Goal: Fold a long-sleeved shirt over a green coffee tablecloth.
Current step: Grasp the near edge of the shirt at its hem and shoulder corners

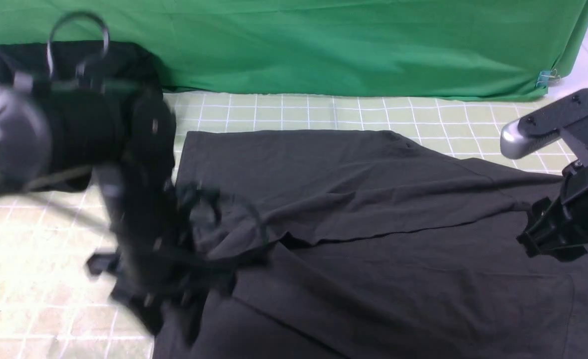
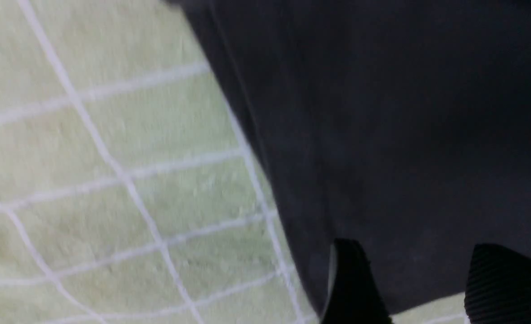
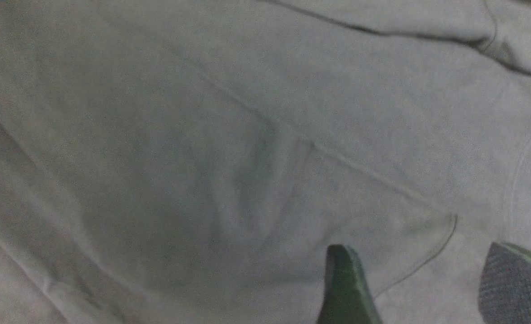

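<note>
The long-sleeved shirt [image 1: 373,224] lies spread across the green coffee tablecloth [image 1: 34,259], one layer folded over its far half. My left arm [image 1: 134,234] shows blurred over the shirt's left edge. In the left wrist view my left gripper [image 2: 416,245] is open, its fingers apart just above the shirt's [image 2: 405,112] edge beside the tablecloth's grid [image 2: 112,180], holding nothing. My right arm [image 1: 583,199] hangs over the shirt's right end. My right gripper [image 3: 418,248] is open above flat shirt fabric [image 3: 202,135], with nothing between the fingers.
A plain deep green cloth [image 1: 323,45] hangs along the back, with a blue clip [image 1: 543,78] at its right corner. Black fabric [image 1: 124,55] lies at the back left behind my left arm. Bare tablecloth shows left of the shirt and along the far edge.
</note>
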`<state>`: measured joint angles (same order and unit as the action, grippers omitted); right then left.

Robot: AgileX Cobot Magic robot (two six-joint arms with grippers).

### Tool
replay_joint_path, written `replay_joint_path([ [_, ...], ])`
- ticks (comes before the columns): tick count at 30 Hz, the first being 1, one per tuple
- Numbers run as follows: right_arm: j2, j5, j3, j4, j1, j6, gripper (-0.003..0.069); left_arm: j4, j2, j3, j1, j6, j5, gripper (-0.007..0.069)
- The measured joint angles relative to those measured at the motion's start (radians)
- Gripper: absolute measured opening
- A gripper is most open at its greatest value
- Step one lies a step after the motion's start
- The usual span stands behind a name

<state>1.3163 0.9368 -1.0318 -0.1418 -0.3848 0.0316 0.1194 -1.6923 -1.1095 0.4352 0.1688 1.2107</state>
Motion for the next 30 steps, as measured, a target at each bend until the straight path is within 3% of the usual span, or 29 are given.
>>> replay_joint_path([
  [6, 0.000, 0.007, 0.000, 0.028, 0.000, -0.003, 0.0386, -0.008, 0.127, 0.223, 0.091, 0.092, -0.059, 0.0347],
  [12, 0.000, 0.000, 0.000, 0.049, 0.000, -0.008, 0.0386, 0.010, 0.152, 0.352, 0.193, 0.146, -0.203, 0.0423],
  [21, 0.000, -0.007, 0.000, 0.053, 0.000, -0.017, 0.0386, -0.030, 0.152, 0.417, 0.242, 0.263, -0.299, 0.0455],
  [26, 0.000, -0.007, 0.000, 0.053, 0.000, -0.023, 0.0386, -0.059, 0.142, 0.417, 0.242, 0.309, -0.303, 0.0402],
  [30, 0.000, -0.001, 0.000, 0.053, 0.000, -0.039, 0.0386, -0.041, 0.131, 0.417, 0.242, 0.288, -0.309, 0.0274],
])
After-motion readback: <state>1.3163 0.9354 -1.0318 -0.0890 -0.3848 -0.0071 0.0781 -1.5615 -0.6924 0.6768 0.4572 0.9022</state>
